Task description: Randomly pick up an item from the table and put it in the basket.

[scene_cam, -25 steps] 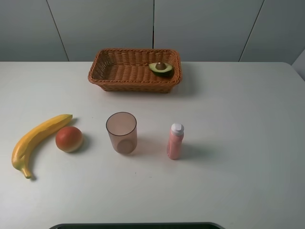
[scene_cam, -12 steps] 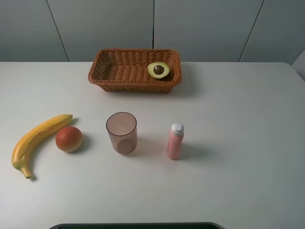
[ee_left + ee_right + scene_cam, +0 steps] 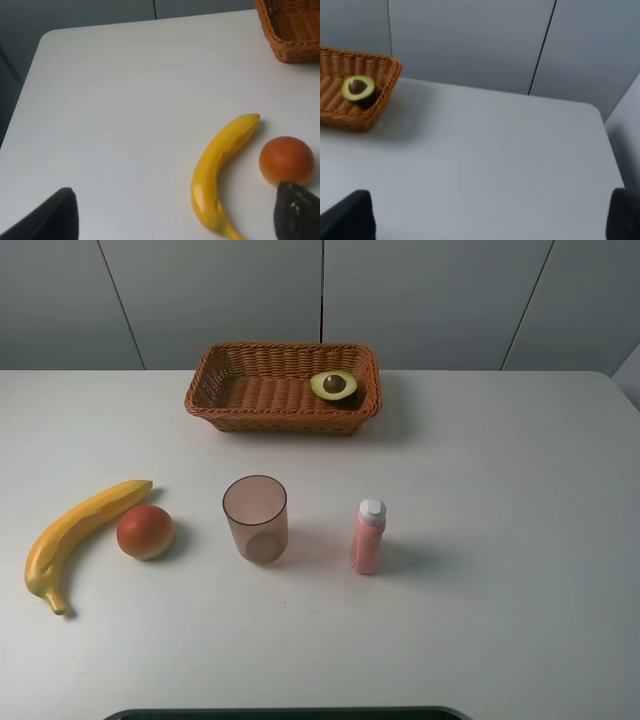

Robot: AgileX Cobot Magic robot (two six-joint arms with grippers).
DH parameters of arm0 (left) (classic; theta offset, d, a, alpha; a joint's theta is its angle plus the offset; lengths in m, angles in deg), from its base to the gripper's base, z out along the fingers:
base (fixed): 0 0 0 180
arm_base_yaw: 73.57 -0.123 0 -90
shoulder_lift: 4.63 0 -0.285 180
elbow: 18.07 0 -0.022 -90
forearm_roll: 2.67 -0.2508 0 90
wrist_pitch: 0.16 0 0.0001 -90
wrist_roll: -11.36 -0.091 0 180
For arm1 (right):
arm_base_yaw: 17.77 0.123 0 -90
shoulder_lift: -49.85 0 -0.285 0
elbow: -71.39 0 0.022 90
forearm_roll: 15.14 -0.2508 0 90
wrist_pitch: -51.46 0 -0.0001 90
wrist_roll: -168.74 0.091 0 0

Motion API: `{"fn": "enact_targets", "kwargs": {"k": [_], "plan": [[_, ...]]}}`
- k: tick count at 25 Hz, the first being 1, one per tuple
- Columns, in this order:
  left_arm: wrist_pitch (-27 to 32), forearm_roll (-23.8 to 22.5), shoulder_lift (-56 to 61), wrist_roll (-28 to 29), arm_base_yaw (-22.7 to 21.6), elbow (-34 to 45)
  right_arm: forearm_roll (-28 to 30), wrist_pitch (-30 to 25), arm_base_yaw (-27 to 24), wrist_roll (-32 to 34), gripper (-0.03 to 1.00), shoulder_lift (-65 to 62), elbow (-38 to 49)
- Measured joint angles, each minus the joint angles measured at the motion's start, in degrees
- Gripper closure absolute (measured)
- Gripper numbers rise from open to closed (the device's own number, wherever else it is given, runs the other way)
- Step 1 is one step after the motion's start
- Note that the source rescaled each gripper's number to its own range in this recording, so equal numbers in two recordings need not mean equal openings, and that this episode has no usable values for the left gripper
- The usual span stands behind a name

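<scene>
One halved avocado (image 3: 335, 386) lies inside the wicker basket (image 3: 245, 416), cut face up with the brown pit visible, resting against the basket's right end wall as seen from the high camera. The basket sits at the far side of the white table (image 3: 500, 500), near its back edge. Four other objects stand or lie on the table nearer the camera, in a rough row: a yellow banana (image 3: 78, 537) at the left, a red-orange round fruit (image 3: 145, 531) just beside the banana's upper half, a translucent pinkish cup (image 3: 255, 517) standing upright in the middle, and a pink bottle (image 3: 368, 536) with a white cap, upright, to the right of the cup. No arm appears in the high view. The left gripper (image 3: 175, 212) shows only two dark fingertips at opposite edges of its wrist view, spread wide apart with nothing between them, above the banana and round fruit. The right gripper (image 3: 490, 215) likewise shows two dark fingertips spread wide, holding nothing, over bare table, well apart from the basket.
</scene>
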Motion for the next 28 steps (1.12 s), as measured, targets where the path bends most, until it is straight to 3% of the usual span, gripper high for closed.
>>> {"fn": "enact_targets", "kwargs": {"k": [3, 16, 28], "plan": [[0.0, 0.0, 0.0, 0.0, 0.0, 0.0, 0.0, 0.6, 0.0, 0.4, -0.03, -6.2, 3.7], [0.0, 0.0, 0.0, 0.0, 0.0, 0.0, -0.5, 0.2, 0.0, 3.3, -0.03, -6.7, 12.7], [0.0, 0.0, 0.0, 0.0, 0.0, 0.0, 2.0, -0.2, 0.0, 7.0, -0.03, -6.7, 13.1]]}}
